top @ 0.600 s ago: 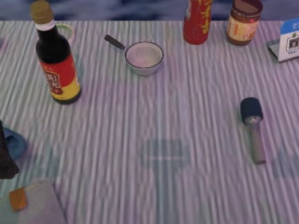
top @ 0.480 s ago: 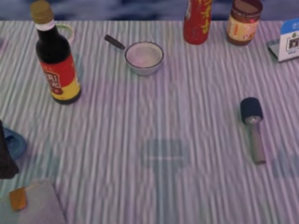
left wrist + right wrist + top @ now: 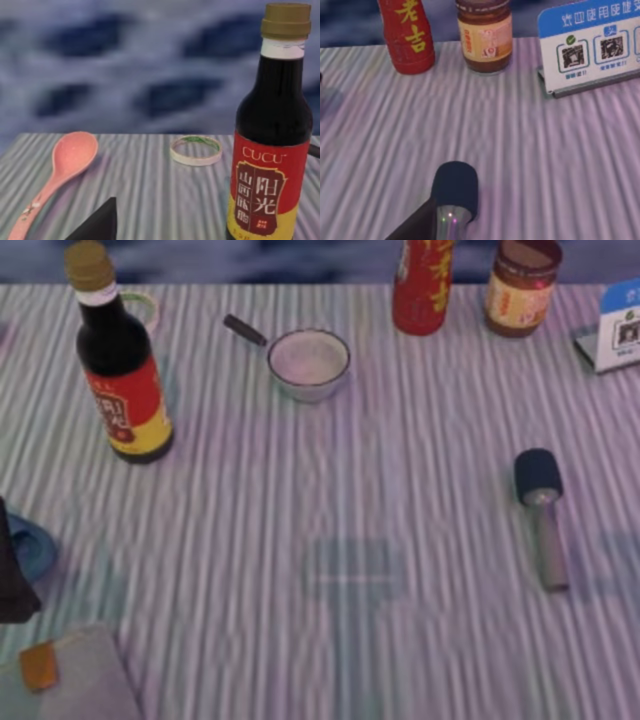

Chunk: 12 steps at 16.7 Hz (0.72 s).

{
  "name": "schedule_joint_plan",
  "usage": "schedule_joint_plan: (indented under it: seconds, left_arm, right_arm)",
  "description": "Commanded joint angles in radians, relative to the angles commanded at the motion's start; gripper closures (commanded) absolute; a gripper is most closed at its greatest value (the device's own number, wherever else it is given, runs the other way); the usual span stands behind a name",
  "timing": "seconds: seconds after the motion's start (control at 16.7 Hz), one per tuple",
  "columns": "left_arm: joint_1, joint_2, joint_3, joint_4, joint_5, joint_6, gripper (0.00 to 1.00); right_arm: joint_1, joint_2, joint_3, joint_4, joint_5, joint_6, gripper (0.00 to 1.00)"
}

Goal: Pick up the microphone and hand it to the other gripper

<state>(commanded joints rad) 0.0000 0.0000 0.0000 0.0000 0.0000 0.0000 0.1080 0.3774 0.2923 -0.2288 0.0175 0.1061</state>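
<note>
The microphone (image 3: 541, 515) lies flat on the right side of the table, its dark foam head toward the back and its grey handle toward the front. In the right wrist view its head (image 3: 455, 190) is close below the camera. My right gripper (image 3: 470, 234) hangs near the microphone, open. One black fingertip (image 3: 417, 225) shows beside the handle, apart from it; the other is out of frame. This gripper is outside the top view. The other gripper, my left one (image 3: 160, 236), stays open at the table's left edge (image 3: 12, 570), with one fingertip (image 3: 100, 222) showing.
A soy sauce bottle (image 3: 120, 370) stands at the back left, with a tape ring (image 3: 145, 305) behind it. A small saucepan (image 3: 305, 362), a red bottle (image 3: 422, 285), a jar (image 3: 522, 285) and a QR sign (image 3: 618, 330) line the back. A pink spoon (image 3: 60, 170) lies far left.
The faint shadow at the table's right edge has shifted slightly toward the back. The microphone and the other objects have not moved.
</note>
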Motion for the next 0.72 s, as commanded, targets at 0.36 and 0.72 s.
schedule_joint_plan:
  seconds: [0.36,0.72]
  left_arm:
    - [0.0,0.0,0.0,0.0,0.0,0.0,0.0]
    - [0.0,0.0,0.0,0.0,0.0,0.0,0.0]
  right_arm:
    - [0.123,0.58,0.391,-0.312,0.047,0.141,0.0]
    - [0.24,1.132,0.751,-0.595,0.085,0.269,0.0]
